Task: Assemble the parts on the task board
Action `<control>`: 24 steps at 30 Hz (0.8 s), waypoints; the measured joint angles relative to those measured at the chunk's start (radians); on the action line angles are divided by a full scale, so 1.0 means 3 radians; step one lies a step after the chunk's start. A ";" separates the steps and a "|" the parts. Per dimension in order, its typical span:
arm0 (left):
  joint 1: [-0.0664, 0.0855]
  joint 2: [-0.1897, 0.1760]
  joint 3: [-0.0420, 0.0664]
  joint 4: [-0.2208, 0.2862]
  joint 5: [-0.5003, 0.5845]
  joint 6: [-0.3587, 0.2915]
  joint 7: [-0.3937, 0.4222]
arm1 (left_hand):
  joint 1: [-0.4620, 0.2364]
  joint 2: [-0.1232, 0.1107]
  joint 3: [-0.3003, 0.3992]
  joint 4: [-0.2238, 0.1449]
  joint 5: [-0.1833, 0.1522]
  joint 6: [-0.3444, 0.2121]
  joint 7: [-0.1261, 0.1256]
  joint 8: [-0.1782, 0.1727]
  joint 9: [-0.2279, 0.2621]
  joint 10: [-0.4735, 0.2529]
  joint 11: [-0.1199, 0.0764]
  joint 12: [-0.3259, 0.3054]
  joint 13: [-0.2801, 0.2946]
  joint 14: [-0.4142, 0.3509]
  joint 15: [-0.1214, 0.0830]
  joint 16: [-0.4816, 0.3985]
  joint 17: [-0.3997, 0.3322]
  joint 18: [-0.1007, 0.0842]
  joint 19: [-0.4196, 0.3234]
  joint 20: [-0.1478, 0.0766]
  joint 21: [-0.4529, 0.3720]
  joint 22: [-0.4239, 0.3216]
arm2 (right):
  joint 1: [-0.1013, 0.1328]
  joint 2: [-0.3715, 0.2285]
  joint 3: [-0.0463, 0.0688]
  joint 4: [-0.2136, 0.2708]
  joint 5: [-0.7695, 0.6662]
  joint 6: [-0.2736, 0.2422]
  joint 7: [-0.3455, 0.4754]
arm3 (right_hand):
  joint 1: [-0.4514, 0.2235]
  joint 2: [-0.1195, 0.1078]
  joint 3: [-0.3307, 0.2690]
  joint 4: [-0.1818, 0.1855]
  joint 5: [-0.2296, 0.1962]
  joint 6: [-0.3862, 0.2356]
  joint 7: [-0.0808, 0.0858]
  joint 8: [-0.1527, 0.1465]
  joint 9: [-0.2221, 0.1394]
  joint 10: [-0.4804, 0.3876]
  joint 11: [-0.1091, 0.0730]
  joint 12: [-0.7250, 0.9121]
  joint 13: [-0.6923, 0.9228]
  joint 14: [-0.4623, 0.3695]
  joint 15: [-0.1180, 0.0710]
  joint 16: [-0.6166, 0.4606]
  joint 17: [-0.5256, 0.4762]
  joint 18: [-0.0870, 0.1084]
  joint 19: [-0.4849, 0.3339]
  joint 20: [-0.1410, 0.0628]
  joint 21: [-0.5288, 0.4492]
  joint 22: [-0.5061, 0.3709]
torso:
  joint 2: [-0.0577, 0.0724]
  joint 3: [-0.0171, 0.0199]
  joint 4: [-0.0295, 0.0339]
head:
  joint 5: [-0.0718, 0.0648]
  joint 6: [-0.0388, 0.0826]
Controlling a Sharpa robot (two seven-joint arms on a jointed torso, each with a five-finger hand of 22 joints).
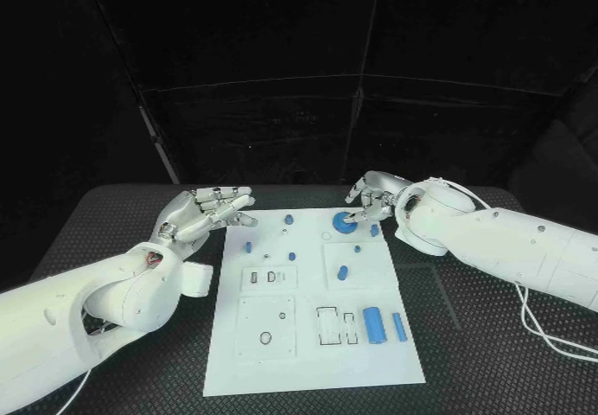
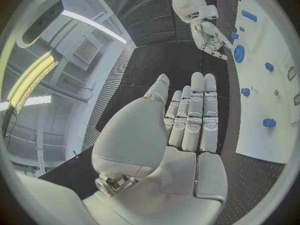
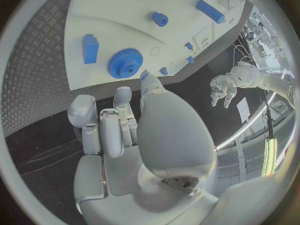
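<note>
The white task board (image 1: 312, 346) lies in the middle of the table. A blue gear (image 1: 341, 222) sits near its far edge, with a small blue block (image 1: 374, 231) beside it. My right hand (image 1: 372, 199) hovers just beyond the gear with its fingers hanging down and apart, holding nothing. The right wrist view shows the gear (image 3: 125, 63) and the block (image 3: 90, 49) ahead of those fingertips. My left hand (image 1: 206, 214) is at the board's far left corner, fingers stretched out, nothing in it. In the left wrist view the fingers (image 2: 190, 115) lie straight side by side.
Small blue pegs (image 1: 248, 247) dot the board's far half, with an oblong piece (image 1: 343, 273) mid-board. A blue cylinder (image 1: 372, 326) and a blue bar (image 1: 399, 326) lie at the near right beside empty recesses (image 1: 329, 325). Ribbed black matting (image 1: 486, 346) surrounds the board.
</note>
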 measured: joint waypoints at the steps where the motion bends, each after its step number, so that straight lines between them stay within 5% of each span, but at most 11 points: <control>1: 0.0000 0.0000 0.0000 -0.0002 0.0000 0.0000 -0.0001 | 0.0000 0.0000 0.0000 0.0000 0.0000 0.0000 0.0000 0.0000 0.0000 0.0000 0.0000 0.0000 0.0000 0.0000 0.0000 0.0000 0.0002 0.0000 0.0000 0.0000 0.0000 0.0000 | 0.0000 0.0008 0.0000 -0.0004 0.0000 0.0012 0.0002 | 0.0000 0.0000 0.0000 0.0000 0.0000 0.0005 -0.0005 0.0009 0.0000 0.0000 0.0000 0.0051 0.0054 0.0000 0.0000 0.0013 0.0003 0.0000 0.0000 0.0000 0.0009 0.0006 | 0.0000 0.0000 0.0000 | 0.0003 -0.0003; 11: 0.0000 0.0011 0.0000 -0.0013 0.0000 0.0008 -0.0006 | 0.0000 0.0000 0.0000 0.0000 0.0000 0.0000 0.0000 0.0000 0.0000 0.0000 0.0000 0.0000 0.0000 -0.0012 0.0012 -0.0017 0.0008 0.0000 0.0000 0.0000 0.0000 0.0000 | -0.0006 0.0060 -0.0001 -0.0056 -0.0057 0.0107 0.0019 | 0.0072 0.0072 0.0027 -0.0048 0.0039 0.0080 -0.0025 0.0086 0.0000 0.0238 -0.0012 0.0684 0.0759 0.0000 0.0000 0.0109 0.0002 -0.0053 0.0024 0.0000 0.0047 0.0075 | -0.0005 0.0000 -0.0001 | 0.0001 -0.0015; 24: 0.0000 0.0017 0.0000 -0.0024 0.0000 0.0013 -0.0009 | 0.0000 0.0000 0.0000 0.0000 0.0000 0.0000 0.0000 0.0000 0.0000 0.0000 0.0000 0.0000 0.0000 -0.0012 0.0012 -0.0017 0.0007 0.0000 0.0000 0.0000 0.0000 0.0000 | -0.0020 0.0099 -0.0001 -0.0116 -0.0239 0.0175 0.0014 | 0.0092 0.0066 0.0036 -0.0057 0.0058 0.0080 -0.0025 0.0086 -0.0002 0.0261 -0.0012 0.0787 0.0890 0.0000 0.0000 0.0128 0.0002 -0.0052 0.0042 0.0004 0.0061 0.0088 | -0.0005 0.0003 -0.0002 | -0.0003 -0.0028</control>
